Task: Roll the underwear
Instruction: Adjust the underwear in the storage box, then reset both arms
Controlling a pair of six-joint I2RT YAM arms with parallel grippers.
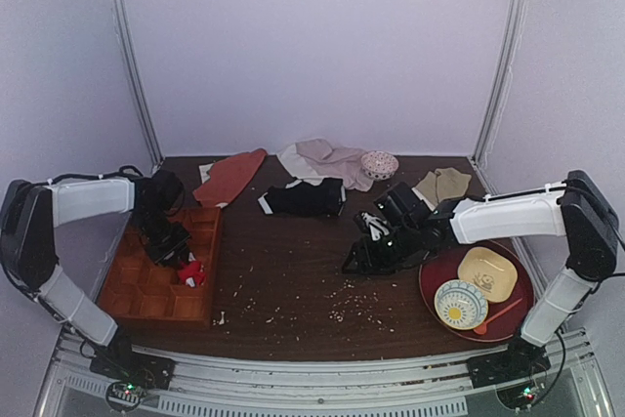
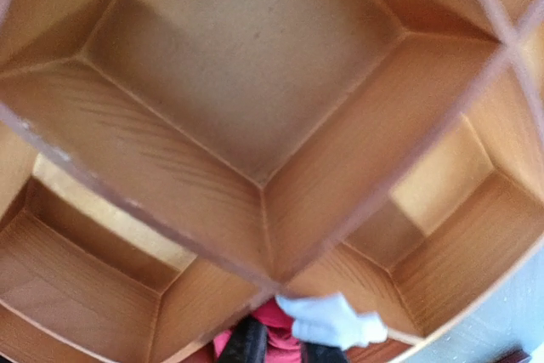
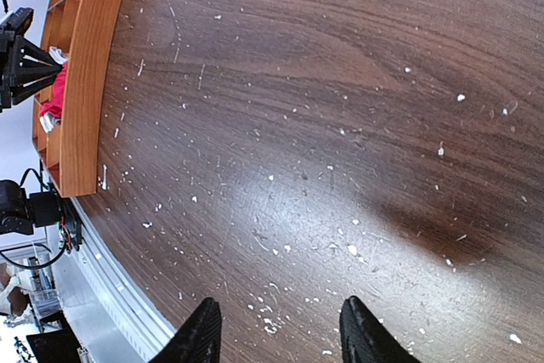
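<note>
The underwear point(image 1: 192, 272) is wadded into a small red lump in my wooden tray point(image 1: 137, 290). It's in a cell along the tray's right side, toward the near end. It's too bunched up to have a real long axis, and a white bit of the edge pokes out to one side.

My left pincer point(image 2: 283, 348) hangs right over it with red fabric between the fingers, but I can't tell if it's actually pinching or loose. My right pincer point(image 3: 280, 337) is well apart, spread about halfway over the bare bench point(image 1: 283, 271), holding nothing.

The tray is smooth, grainy wood with thin dividers. The bench is dark wood speckled with pale crumbs point(image 1: 352, 295). Black briefs point(image 1: 305, 198) and a beige garment point(image 1: 441, 186) lie further back, and there's a round red plate point(image 1: 430, 290) with dishes on it over to the right.
</note>
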